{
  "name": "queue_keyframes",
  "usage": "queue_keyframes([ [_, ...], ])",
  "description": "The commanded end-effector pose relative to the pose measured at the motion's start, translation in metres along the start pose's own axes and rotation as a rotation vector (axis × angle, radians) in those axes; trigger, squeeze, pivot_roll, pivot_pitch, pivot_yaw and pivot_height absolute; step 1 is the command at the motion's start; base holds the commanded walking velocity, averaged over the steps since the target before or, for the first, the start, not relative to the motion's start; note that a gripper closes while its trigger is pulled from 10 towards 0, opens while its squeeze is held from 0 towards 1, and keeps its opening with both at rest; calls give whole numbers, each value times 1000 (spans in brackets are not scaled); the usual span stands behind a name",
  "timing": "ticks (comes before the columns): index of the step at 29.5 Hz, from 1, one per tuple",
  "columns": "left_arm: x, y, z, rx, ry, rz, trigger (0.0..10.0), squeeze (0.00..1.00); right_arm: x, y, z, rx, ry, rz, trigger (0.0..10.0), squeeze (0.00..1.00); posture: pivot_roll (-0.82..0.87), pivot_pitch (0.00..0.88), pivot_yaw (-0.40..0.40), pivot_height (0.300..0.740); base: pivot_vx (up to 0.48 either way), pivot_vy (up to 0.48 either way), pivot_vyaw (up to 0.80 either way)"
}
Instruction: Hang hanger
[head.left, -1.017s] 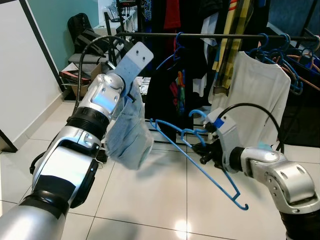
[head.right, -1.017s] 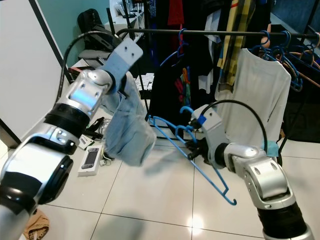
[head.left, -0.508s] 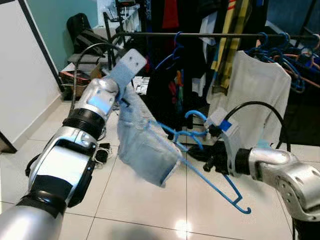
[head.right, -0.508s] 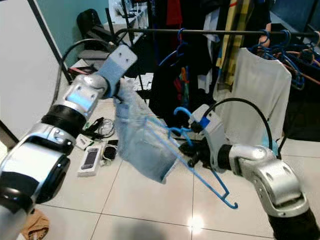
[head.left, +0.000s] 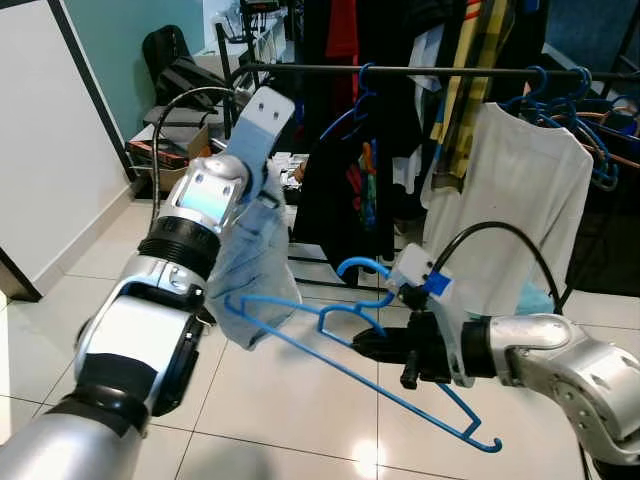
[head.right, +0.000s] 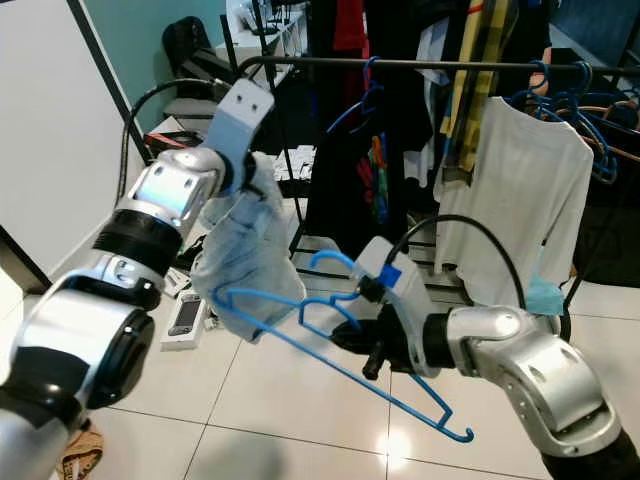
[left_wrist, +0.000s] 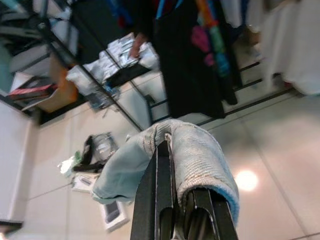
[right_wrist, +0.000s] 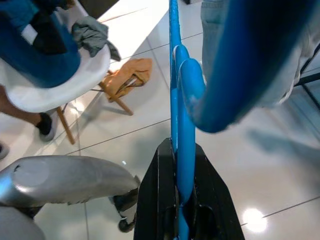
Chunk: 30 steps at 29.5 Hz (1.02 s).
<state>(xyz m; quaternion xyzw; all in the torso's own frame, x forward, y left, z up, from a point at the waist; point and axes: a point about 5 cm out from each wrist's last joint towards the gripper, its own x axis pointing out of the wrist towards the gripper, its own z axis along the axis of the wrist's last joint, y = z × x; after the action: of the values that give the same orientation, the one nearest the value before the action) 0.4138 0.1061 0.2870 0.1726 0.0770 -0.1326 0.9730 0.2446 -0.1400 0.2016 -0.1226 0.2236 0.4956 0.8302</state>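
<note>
**Both grippers loaded before the clothes rail**

Clamped fingers mark both arms. From the left eye, the left gripper (head.left: 262, 192) is raised in front of the black clothes rail (head.left: 400, 70), pinching the top of a pale denim garment (head.left: 250, 270) that droops from it. Lower and toward the robot's right, the right gripper (head.left: 375, 345) grips a blue hanger (head.left: 350, 365) near its neck, the hook curling up just above the wrist. The hanger lies tilted, one end against the bottom of the denim, the other dipping toward the white tiled floor (head.left: 300, 420). A white shirt (head.left: 520, 200) and dark clothes hang on the rail behind, along with several more blue hangers (head.left: 560, 100).

From the right eye, the same scene shows small items strewn on the floor (head.right: 185, 315) beneath the left arm; what they are is hard to tell.

At the left wrist, the black fingers (left_wrist: 162, 200) are pressed together with the denim folded over their tips, tiles and a black garment (left_wrist: 190, 65) beyond.

At the right wrist, the fingers (right_wrist: 160, 200) squeeze the hanger's blue wire between them, its hook looming large and blurred in front, and an orange cloth (right_wrist: 127, 77) lies on the floor behind.
</note>
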Motion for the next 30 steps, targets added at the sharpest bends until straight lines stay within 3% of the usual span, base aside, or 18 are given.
queue_keyframes([
  [1, -5, 2, 11, -155, -18, -43, 10000, 0, 8, -4, 0, -14, 2, -38, 10000, 0, -77, 0, 92, 740, 0, 0, 0],
  [5, -5, 2, 11, -155, -18, -43, 10000, 0, 8, -4, 0, -14, 2, -38, 10000, 0, -77, 0, 92, 740, 0, 0, 0],
  [7, -4, 6, 6, -293, 14, -72, 10000, 0, 11, -10, 4, -11, -16, -83, 10000, 0, -73, 0, 95, 740, 0, 0, 0],
  [8, -4, 6, 6, -293, 14, -72, 10000, 0, 11, -10, 4, -11, -16, -83, 10000, 0, -73, 0, 95, 740, 0, 0, 0],
  [10, -4, 15, -5, -375, 45, -60, 10000, 0, 10, -14, 6, -9, -34, -112, 10000, 0, -74, 0, 97, 740, 0, 0, 0],
  [11, -4, 25, -17, -469, 78, -32, 10000, 0, 8, -17, 8, -6, -46, -142, 10000, 0, -76, 0, 100, 740, 0, 0, 0],
  [13, -4, 25, -17, -469, 78, -32, 10000, 0, 8, -17, 8, -6, -46, -142, 10000, 0, -76, 0, 100, 740, 0, 0, 0],
  [14, -4, 32, -26, -555, 102, -4, 10000, 0, 6, -20, 9, -2, -52, -163, 10000, 0, -73, 0, 99, 740, 0, 0, 0],
  [15, -4, 32, -26, -555, 102, -4, 10000, 0, 6, -20, 9, -2, -52, -163, 10000, 0, -73, 0, 99, 740, 0, 0, 0],
  [16, -5, 33, -33, -651, 120, 19, 10000, 0, 7, -23, 9, 3, -57, -184, 10000, 0, -65, 0, 94, 740, 0, 0, 0],
  [17, -5, 33, -33, -651, 120, 19, 10000, 0, 7, -23, 9, 3, -57, -184, 10000, 0, -65, 0, 94, 740, 0, 0, 0],
  [18, -5, 29, -35, -740, 129, 27, 10000, 0, 7, -24, 9, 7, -59, -197, 10000, 0, -65, 0, 93, 740, 0, 0, 0],
  [19, -5, 29, -35, -740, 129, 27, 10000, 0, 7, -24, 9, 7, -59, -197, 10000, 0, -65, 0, 93, 740, 0, 0, 0],
  [20, -5, 16, -31, -833, 128, 25, 10000, 0, 10, -27, 10, 13, -65, -216, 10000, 0, -59, 0, 88, 740, 0, 0, 0],
  [21, -5, 16, -31, -833, 128, 25, 10000, 0, 10, -27, 10, 13, -65, -216, 10000, 0, -59, 0, 88, 740, 0, 0, 0],
  [22, -7, 6, -28, -910, 128, 21, 10000, 0, 11, -28, 11, 15, -68, -230, 10000, 0, -60, 0, 87, 740, 0, 0, 0],
  [27, -16, -14, -17, -1043, 94, 59, 10000, 0, 15, -33, 12, 13, -66, -259, 10000, 0, -55, 0, 85, 740, 0, 0, 0],
  [30, -17, -16, -17, -1072, 85, 92, 10000, 0, 16, -33, 12, 9, -63, -259, 10000, 0, -55, 0, 87, 740, 0, 0, 0],
])
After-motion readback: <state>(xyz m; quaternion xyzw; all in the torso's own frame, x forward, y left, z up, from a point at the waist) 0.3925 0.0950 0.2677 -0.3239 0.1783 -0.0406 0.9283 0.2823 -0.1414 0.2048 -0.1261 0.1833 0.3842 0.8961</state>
